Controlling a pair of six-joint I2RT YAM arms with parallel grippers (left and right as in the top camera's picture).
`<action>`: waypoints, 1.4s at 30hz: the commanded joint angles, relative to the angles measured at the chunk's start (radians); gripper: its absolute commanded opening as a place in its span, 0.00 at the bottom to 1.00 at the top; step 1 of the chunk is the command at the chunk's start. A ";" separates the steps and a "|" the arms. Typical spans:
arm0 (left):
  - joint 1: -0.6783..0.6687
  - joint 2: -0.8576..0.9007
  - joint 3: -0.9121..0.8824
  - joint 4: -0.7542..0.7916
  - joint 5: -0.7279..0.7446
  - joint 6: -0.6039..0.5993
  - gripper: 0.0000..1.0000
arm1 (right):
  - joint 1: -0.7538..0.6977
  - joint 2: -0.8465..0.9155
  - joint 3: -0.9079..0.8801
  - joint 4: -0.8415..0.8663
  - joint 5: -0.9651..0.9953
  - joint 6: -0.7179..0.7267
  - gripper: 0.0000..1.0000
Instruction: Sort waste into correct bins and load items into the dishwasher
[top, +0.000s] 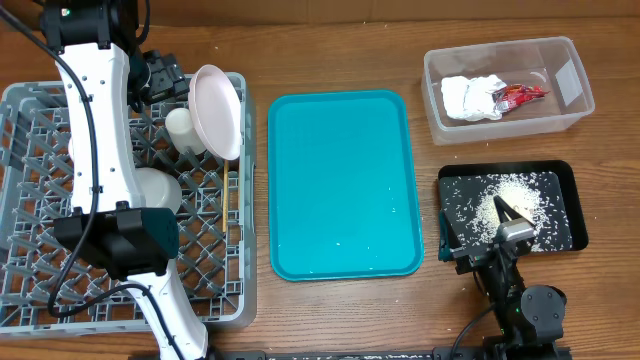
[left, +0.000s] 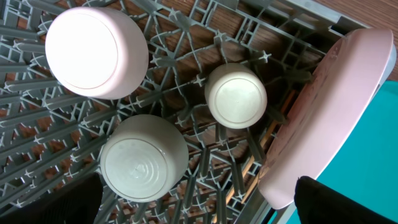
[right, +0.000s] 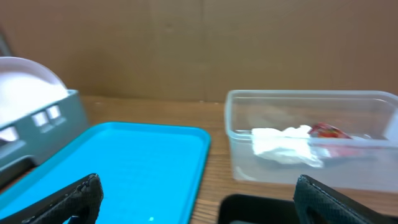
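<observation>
The grey dishwasher rack (top: 40, 110) stands at the left. In it a pinkish plate (top: 220, 110) (left: 329, 112) leans on edge against the right wall. A small white cup (top: 183, 128) (left: 236, 96), a pale bowl (top: 160, 190) (left: 144, 158) and a pinkish-white bowl (left: 96, 53) sit upside down beside it. My left gripper (top: 165, 85) (left: 199, 211) hangs open above them, holding nothing. The clear bin (top: 508, 88) (right: 311, 143) holds the white napkin (top: 465, 97) (right: 286, 143) and red wrapper (top: 518, 95) (right: 326, 132). Rice crumbs (top: 500, 200) lie in the black bin (top: 565, 190). My right gripper (top: 490, 222) (right: 205, 208) is open and empty over its near-left part.
The teal tray (top: 345, 185) (right: 124, 162) lies between rack and bins with a few stray crumbs on it. My left arm stretches across the rack from its front edge. The black bin's edge (right: 261, 211) shows low in the right wrist view, and the rack's corner (right: 37, 124) at its left.
</observation>
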 joint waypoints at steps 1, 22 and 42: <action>-0.007 -0.007 0.021 0.000 -0.006 0.019 1.00 | -0.026 -0.011 -0.010 0.002 0.074 -0.007 1.00; -0.007 -0.007 0.021 0.000 -0.006 0.019 1.00 | -0.141 -0.011 -0.010 -0.003 0.110 0.097 1.00; -0.007 -0.007 0.021 0.000 -0.006 0.019 1.00 | -0.141 -0.011 -0.010 0.000 0.097 0.054 1.00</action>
